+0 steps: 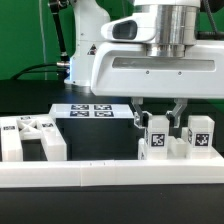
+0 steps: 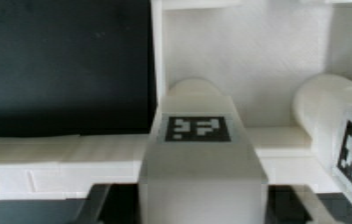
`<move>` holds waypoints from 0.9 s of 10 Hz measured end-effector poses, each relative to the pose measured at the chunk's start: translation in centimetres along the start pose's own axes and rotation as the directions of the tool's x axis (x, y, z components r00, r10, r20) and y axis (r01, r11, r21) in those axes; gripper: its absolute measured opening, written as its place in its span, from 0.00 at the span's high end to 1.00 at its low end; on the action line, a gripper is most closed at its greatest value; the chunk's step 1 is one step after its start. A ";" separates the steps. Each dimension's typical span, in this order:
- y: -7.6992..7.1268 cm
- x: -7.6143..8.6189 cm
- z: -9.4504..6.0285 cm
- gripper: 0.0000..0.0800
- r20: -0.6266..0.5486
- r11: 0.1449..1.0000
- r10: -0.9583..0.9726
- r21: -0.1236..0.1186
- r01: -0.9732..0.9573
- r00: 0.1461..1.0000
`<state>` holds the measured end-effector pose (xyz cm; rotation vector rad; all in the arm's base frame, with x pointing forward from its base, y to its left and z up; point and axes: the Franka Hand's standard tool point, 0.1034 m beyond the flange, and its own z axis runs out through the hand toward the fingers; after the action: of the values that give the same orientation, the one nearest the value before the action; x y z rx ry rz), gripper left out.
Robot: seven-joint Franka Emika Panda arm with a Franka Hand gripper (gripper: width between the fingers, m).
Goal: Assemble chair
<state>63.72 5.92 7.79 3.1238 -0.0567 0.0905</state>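
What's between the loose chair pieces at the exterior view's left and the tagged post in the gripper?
Only bare black table, shown in the exterior view; the marker board lies farther back. The gripper is closing on the tagged post.

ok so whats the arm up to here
The arm's claw is closing on an upright tagged post of the chair, at the exterior view's right, just behind the long rail. A second post stands close beside it, untouched. More chair parts lie loose at the exterior view's left, so the chair is not yet put together.
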 end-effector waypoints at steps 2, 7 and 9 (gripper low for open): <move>0.0 0.0 0.0 0.64 0.000 0.999 0.053 0.002 -0.053 0.999; 0.1 0.0 0.0 0.64 0.002 0.881 0.473 0.003 -0.473 0.881; 0.1 0.0 0.0 0.64 0.003 0.788 0.615 0.002 -0.615 0.788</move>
<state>63.71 5.82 7.80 2.9568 -1.0778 0.0918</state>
